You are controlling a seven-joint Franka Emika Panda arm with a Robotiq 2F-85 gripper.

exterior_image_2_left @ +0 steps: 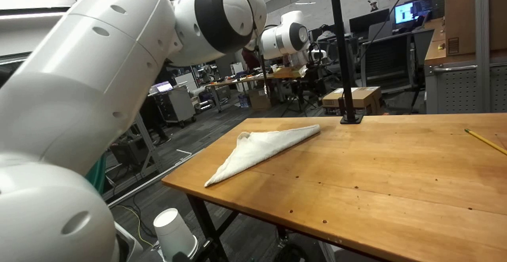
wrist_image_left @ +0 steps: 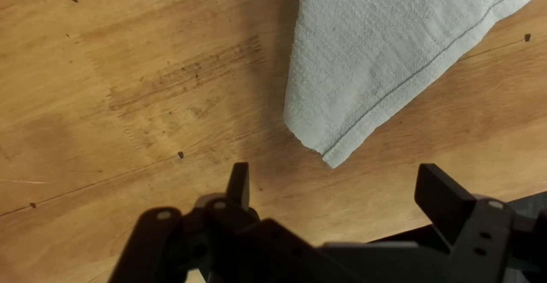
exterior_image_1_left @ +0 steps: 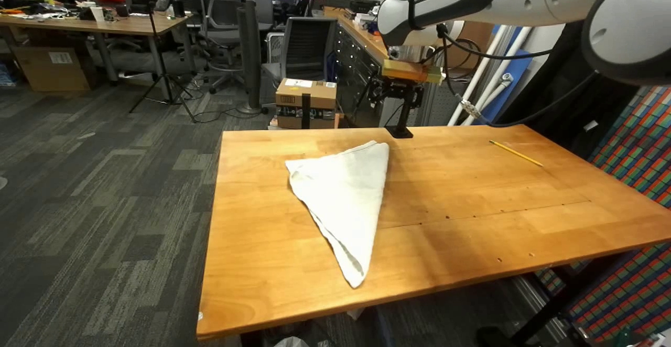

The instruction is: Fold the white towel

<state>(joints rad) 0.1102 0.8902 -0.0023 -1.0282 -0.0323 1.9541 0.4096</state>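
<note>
The white towel (exterior_image_1_left: 343, 195) lies on the wooden table as a folded triangle, with a narrow point toward the table's near edge in that exterior view. It also shows in an exterior view (exterior_image_2_left: 259, 149), where one corner is slightly raised. In the wrist view, a hemmed towel corner (wrist_image_left: 384, 56) points toward the jaws. My gripper (wrist_image_left: 333, 176) is open and empty. Its fingers are spread to either side of the corner in the picture, apart from the cloth. In an exterior view the gripper (exterior_image_1_left: 396, 95) hangs well above the table, beyond the towel's far end in the picture.
The table (exterior_image_1_left: 251, 263) carries a yellow pencil (exterior_image_1_left: 516, 153) on its far right. A black pole with a square base (exterior_image_2_left: 351, 118) stands at the table's back edge. A cardboard box (exterior_image_1_left: 306, 103) is behind the table. A white cup (exterior_image_2_left: 174, 230) is below the table's level.
</note>
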